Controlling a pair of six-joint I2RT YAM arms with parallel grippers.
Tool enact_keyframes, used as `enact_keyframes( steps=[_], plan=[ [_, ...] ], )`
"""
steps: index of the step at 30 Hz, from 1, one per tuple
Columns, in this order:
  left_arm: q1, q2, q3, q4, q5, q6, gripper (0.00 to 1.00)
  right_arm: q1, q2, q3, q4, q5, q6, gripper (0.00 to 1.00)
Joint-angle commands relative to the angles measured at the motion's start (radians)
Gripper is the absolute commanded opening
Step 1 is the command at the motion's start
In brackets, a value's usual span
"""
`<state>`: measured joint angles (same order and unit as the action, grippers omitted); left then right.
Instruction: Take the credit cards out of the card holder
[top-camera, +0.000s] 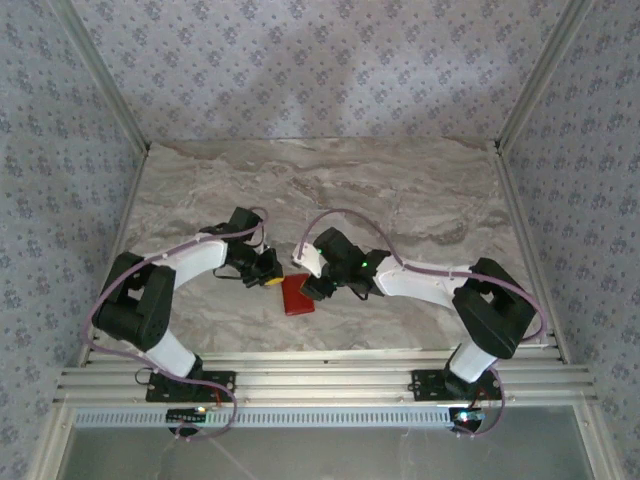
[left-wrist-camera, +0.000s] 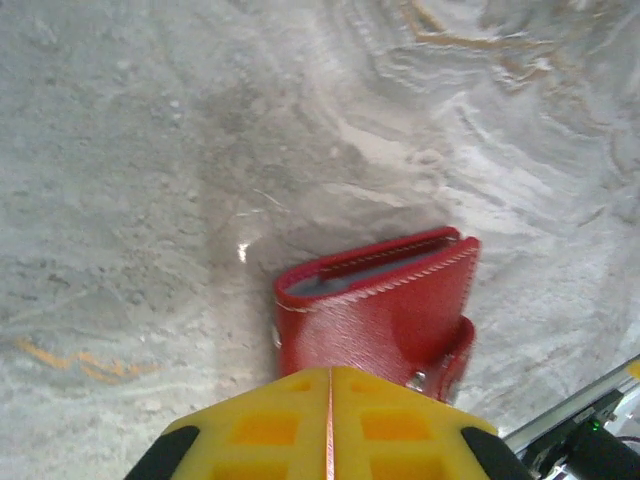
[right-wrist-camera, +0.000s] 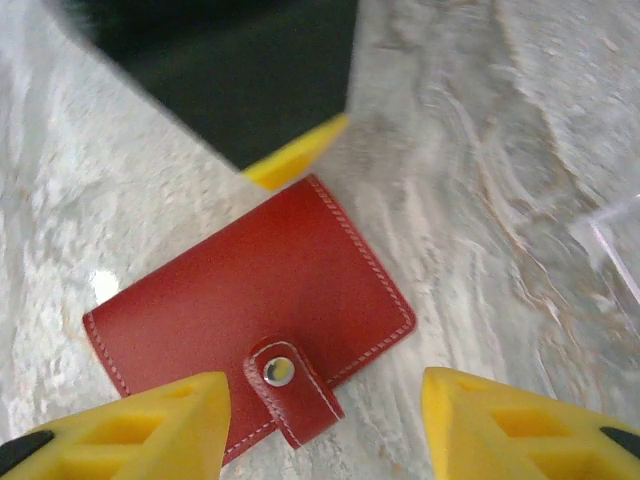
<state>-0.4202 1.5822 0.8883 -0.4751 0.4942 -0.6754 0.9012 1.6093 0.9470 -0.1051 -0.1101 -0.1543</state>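
The red card holder (top-camera: 297, 297) lies flat on the marble table (top-camera: 400, 200) between the two arms, folded, with its snap strap (right-wrist-camera: 285, 385) fastened. My left gripper (left-wrist-camera: 330, 372) is shut, its yellow fingers (right-wrist-camera: 297, 155) pressed together, tips just above the holder's (left-wrist-camera: 380, 320) edge. A thin grey layer (left-wrist-camera: 330, 281) shows in the holder's slightly gaping end; I cannot tell whether it is a card or the pocket. The credit cards are otherwise hidden inside. My right gripper (right-wrist-camera: 322, 392) hovers open over the holder (right-wrist-camera: 250, 290), one finger on each side of the strap.
Patterned walls (top-camera: 60, 150) close in the table on three sides. An aluminium rail (top-camera: 320, 380) runs along the near edge, close to the holder. Bare marble stretches toward the back.
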Motion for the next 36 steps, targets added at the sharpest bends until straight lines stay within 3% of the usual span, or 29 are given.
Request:
enact_keyframes(
  steps=[1, 6, 9, 11, 13, 22, 29, 36],
  plan=[
    [-0.009, -0.068, 0.049, -0.055, -0.040, 0.022, 0.13, 0.015, -0.034, 0.026, -0.054, 0.092, 0.319, 0.55],
    [-0.008, -0.127, 0.061, -0.080, -0.111, 0.022, 0.15, 0.043, -0.015, 0.075, -0.128, 0.131, 0.563, 0.50],
    [-0.008, -0.156, 0.048, -0.080, -0.136, 0.014, 0.16, 0.045, 0.049, 0.183, -0.302, 0.135, 0.651, 0.51],
    [-0.008, -0.176, 0.033, -0.077, -0.147, 0.007, 0.17, 0.050, 0.089, 0.236, -0.392, 0.151, 0.673, 0.52],
    [-0.007, -0.200, 0.017, -0.076, -0.156, 0.004, 0.18, 0.056, 0.131, 0.297, -0.449, 0.148, 0.697, 0.59],
    [-0.007, -0.300, -0.048, -0.069, -0.181, 0.001, 0.20, 0.067, 0.290, 0.438, -0.580, 0.146, 0.745, 0.69],
    [-0.008, -0.338, -0.087, -0.054, -0.174, 0.000, 0.21, 0.068, 0.363, 0.473, -0.603, 0.123, 0.759, 0.70],
    [-0.009, -0.338, -0.087, -0.061, -0.171, 0.011, 0.22, 0.050, 0.304, 0.415, -0.588, 0.158, 0.822, 0.63]
  ],
)
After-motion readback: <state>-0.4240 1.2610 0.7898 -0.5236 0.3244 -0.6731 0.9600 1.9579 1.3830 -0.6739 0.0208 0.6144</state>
